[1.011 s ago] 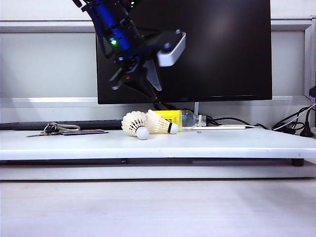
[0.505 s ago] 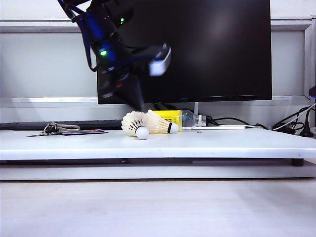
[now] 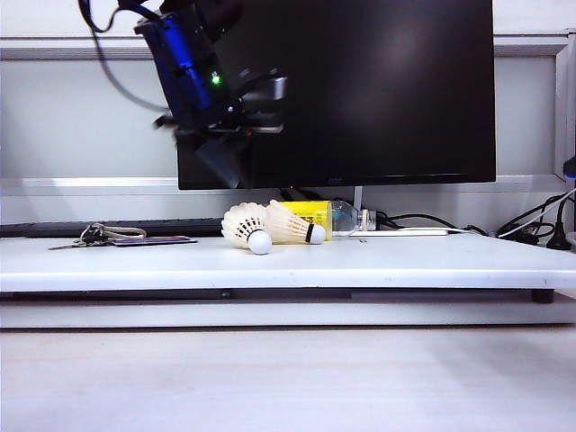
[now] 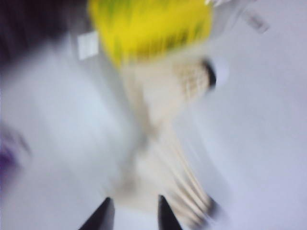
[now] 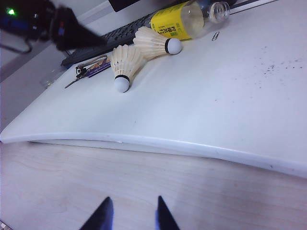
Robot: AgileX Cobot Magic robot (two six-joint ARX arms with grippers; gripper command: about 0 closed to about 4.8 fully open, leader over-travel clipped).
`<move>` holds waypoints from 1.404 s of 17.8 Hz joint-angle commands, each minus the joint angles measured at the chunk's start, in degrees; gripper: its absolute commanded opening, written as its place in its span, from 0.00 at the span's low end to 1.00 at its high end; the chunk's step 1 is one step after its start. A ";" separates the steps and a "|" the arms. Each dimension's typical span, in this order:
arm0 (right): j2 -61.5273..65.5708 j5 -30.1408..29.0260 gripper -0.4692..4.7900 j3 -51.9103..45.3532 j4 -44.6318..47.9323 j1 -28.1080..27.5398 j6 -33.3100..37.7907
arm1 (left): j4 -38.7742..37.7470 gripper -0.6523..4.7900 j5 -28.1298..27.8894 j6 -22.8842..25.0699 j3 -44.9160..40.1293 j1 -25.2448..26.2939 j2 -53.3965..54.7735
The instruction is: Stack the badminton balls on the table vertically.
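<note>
1. Two tools are in play. The left tool [image 3: 220, 157] hangs in the air in front of the black monitor [image 3: 387, 90], above and a little to the left of the shuttlecocks, touching nothing.
2. In the blurred left wrist view its two dark fingertips [image 4: 103, 218] stand apart with a gap between them and nothing gripped there, so the left tool [image 4: 132, 215] is open at a moderate width.
3. The right tool [image 5: 130, 215] sits low, out past the front edge of the worktop [image 5: 230, 105], well apart from everything; its two fingers show a moderate gap and hold nothing.
4. Two badminton balls lie on their sides on the worktop [image 3: 405, 261], touching each other, below the left tool.
5. The first badminton ball [image 3: 247, 225] points its cork forward; the second badminton ball [image 3: 292, 225] points its black-banded cork to the right.
6. One clear bottle [image 3: 328, 216] with a yellow label lies just behind the pair.
7. One bunch of keys [image 3: 99, 236] lies well to the left.
8. Neither ball is stacked.
</note>
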 commanded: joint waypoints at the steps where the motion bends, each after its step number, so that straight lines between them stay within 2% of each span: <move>1: -0.11 -0.31 0.32 0.20 -0.20 0.02 0.04 | -9.14 0.38 1.20 -12.31 0.15 -1.79 -0.33; 2: -0.11 -0.31 0.32 0.20 0.02 0.00 0.02 | -10.95 0.48 1.25 -17.18 0.15 -2.99 -0.35; 5: -0.11 -0.35 0.32 0.20 0.17 -0.02 0.04 | -11.45 0.71 1.01 -22.03 0.15 -6.21 -0.33; 12: -0.11 -0.11 0.32 0.20 0.22 -0.02 -0.02 | -11.17 0.71 -6.95 -29.77 0.07 -7.89 -0.09; 19: -0.11 -0.13 0.32 0.20 0.20 -0.02 -0.02 | -8.26 0.71 -6.69 -34.64 0.04 -8.17 0.57; 22: -0.11 -0.17 0.32 0.20 0.20 -0.02 0.00 | -8.26 0.71 -6.49 -34.86 0.00 -8.26 2.27; 25: -0.11 -0.44 0.32 0.20 0.20 0.00 0.00 | -8.00 0.70 -8.63 -34.86 -0.07 -8.59 3.02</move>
